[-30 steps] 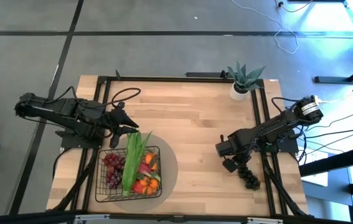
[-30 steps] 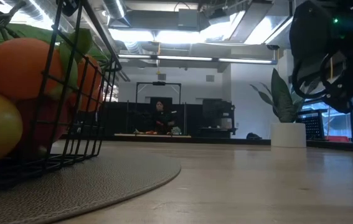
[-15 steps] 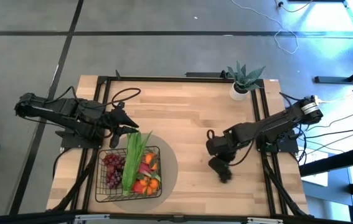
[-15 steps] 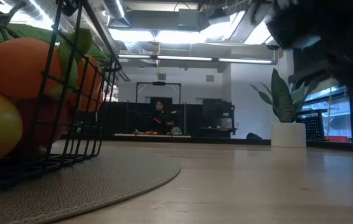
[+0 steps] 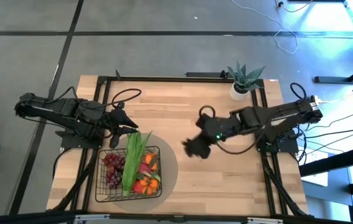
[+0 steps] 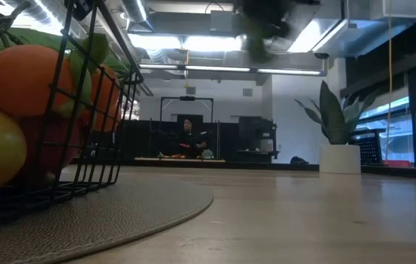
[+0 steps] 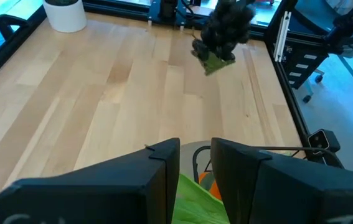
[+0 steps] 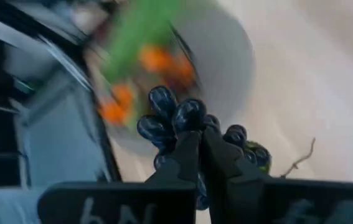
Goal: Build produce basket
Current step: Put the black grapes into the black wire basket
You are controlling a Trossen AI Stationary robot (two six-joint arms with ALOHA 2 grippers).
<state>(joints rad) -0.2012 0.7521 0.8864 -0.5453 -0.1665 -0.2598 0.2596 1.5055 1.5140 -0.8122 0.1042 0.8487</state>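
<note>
Right hand (image 8: 196,146): pinched on a bunch of dark grapes (image 5: 196,147), carried in the air right of the basket (image 5: 104,186).
Basket: on a round mat (image 5: 171,163), holding red grapes, green stalks, orange fruit.
Doing it well: I judge it should lower over a free corner, then let go, gently.
Left hand (image 7: 195,163): fingers narrowly parted, empty, waiting just behind the basket.
</note>
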